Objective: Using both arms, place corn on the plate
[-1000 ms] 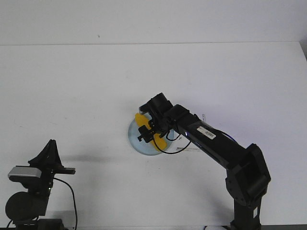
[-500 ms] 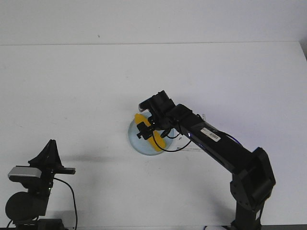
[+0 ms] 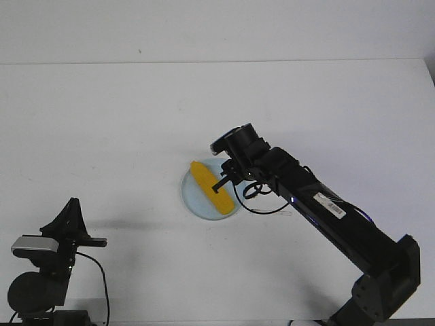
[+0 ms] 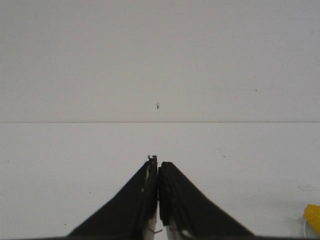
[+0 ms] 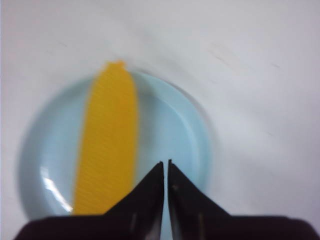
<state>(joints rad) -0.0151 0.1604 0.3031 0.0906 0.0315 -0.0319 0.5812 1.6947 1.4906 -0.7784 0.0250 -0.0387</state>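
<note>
Corn [image 3: 212, 187] lies diagonally on the plate [image 3: 192, 201], front view, mid-bench [image 3: 102, 122]. I see the right gripper [image 3: 224, 180] well above the plate's right side, holding nothing; the left gripper [image 3: 70, 207] sits parked near the bench's near-left corner.

Left wrist: fingers [image 4: 172, 200] pressed together over bare bench (a sliver of corn [image 4: 312, 216] at the frame edge).

Right wrist: fingers [image 5: 150, 192] pressed together, empty, beside the corn [image 5: 107, 140] on the plate [image 5: 175, 130].
</note>
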